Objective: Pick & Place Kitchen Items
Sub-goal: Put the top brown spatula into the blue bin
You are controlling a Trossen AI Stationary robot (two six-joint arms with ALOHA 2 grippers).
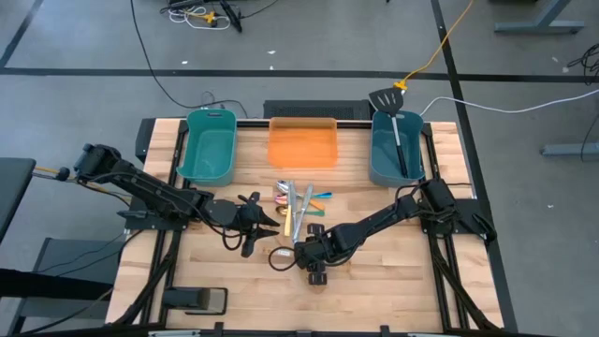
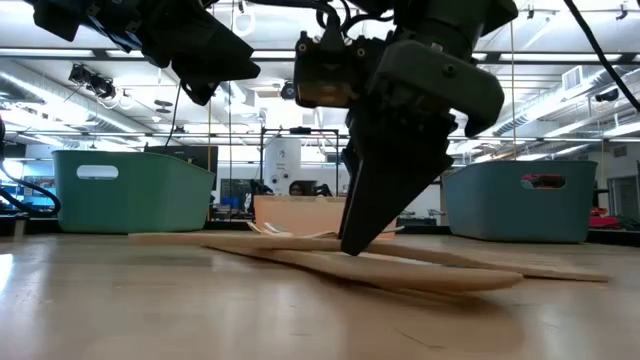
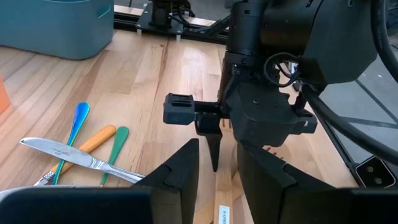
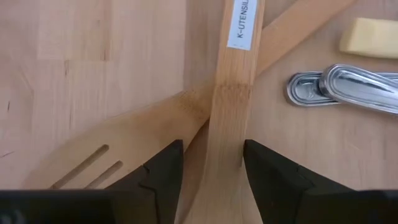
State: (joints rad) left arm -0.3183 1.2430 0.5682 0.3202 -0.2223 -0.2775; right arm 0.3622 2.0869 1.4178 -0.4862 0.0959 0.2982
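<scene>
right claw (image 4: 211, 165): we see dark wedge fingers spread, straddling flat pale wooden spatula (image 4: 233, 81) handle
left claw (image 1: 265, 222): at 9 o'clock, fingers parted, empty

Bright, even light from ceiling strip lamps (image 2: 90, 75); soft shadows on the table (image 1: 374, 281); near gripper silhouetted, slightly blurred in the low view.

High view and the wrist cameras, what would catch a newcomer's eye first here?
First, the right pincer at the table's middle, its open fingers straddling a labelled wooden utensil that crosses a slotted wooden spatula. Beside it, the left pincer hovers near the utensil pile. At the back stand two teal tubs flanking an orange tray, with a black turner poking out of the right tub.
</scene>
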